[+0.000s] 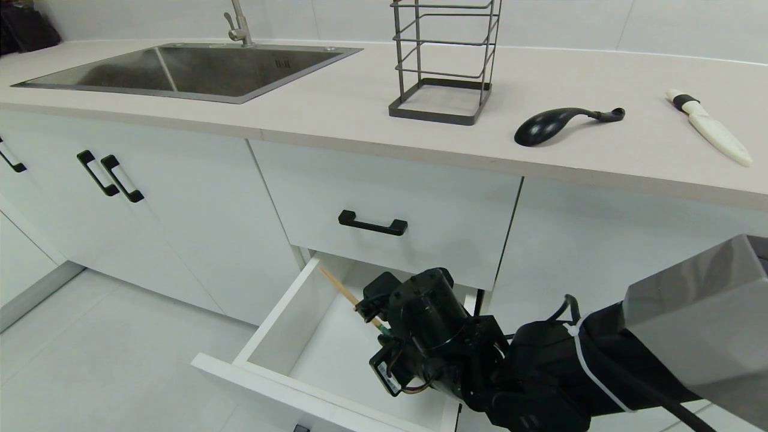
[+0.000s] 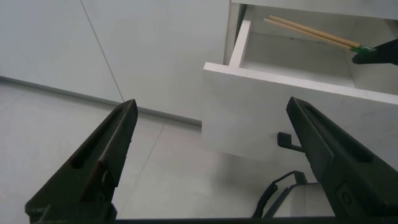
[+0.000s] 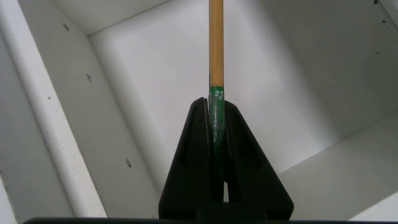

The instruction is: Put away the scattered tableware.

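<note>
Pinching chopsticks (image 3: 216, 50) at their green end, right gripper (image 3: 216, 106) fingers (image 3: 199, 130) pressed against them, over open drawer (image 1: 282, 318); left gripper (image 2: 211, 106) fingers (image 2: 112, 149) spread wide.

Pale beige countertop (image 1: 600, 72) running wide across the kitchen, steel sink (image 1: 240, 72) sunk into it at the left with a chrome faucet (image 1: 240, 27) behind, and a light tiled wall (image 1: 336, 18) at the back. Below, it's all white cabinet doors (image 1: 198, 222) with paired black handles (image 1: 110, 175), then a shut drawer (image 1: 420, 198) with its black pull (image 1: 372, 225), and right beneath that an open drawer (image 1: 300, 312), white inside. Pale grey tiled floor (image 1: 108, 348) underneath, lit soft and even.
</note>
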Tool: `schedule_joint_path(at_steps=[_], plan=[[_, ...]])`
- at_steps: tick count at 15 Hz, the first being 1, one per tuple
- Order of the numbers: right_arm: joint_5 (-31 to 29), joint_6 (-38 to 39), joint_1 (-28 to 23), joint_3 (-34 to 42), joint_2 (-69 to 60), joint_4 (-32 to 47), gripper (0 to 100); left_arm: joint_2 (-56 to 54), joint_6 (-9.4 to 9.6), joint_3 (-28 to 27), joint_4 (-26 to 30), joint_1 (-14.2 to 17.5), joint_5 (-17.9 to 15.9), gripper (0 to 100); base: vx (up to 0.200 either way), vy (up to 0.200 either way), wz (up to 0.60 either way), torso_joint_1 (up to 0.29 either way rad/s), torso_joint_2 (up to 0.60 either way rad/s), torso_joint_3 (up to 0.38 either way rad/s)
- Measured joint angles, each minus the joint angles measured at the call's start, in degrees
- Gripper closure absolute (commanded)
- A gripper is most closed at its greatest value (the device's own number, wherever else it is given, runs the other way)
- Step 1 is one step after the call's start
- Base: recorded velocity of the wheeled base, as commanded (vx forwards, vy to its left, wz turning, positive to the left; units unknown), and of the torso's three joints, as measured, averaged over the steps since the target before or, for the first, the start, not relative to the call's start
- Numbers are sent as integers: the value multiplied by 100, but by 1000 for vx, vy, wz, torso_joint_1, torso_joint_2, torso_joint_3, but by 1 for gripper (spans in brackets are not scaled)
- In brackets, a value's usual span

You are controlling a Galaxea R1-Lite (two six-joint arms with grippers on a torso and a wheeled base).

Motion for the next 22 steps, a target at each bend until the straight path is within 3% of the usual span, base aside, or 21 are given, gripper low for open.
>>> schedule_joint_path(at_steps=[22], plan=[[-211,2,-243,-491,907,241,100,0,-2,0,0,2,-2,0,0,0,0,0,0,0]])
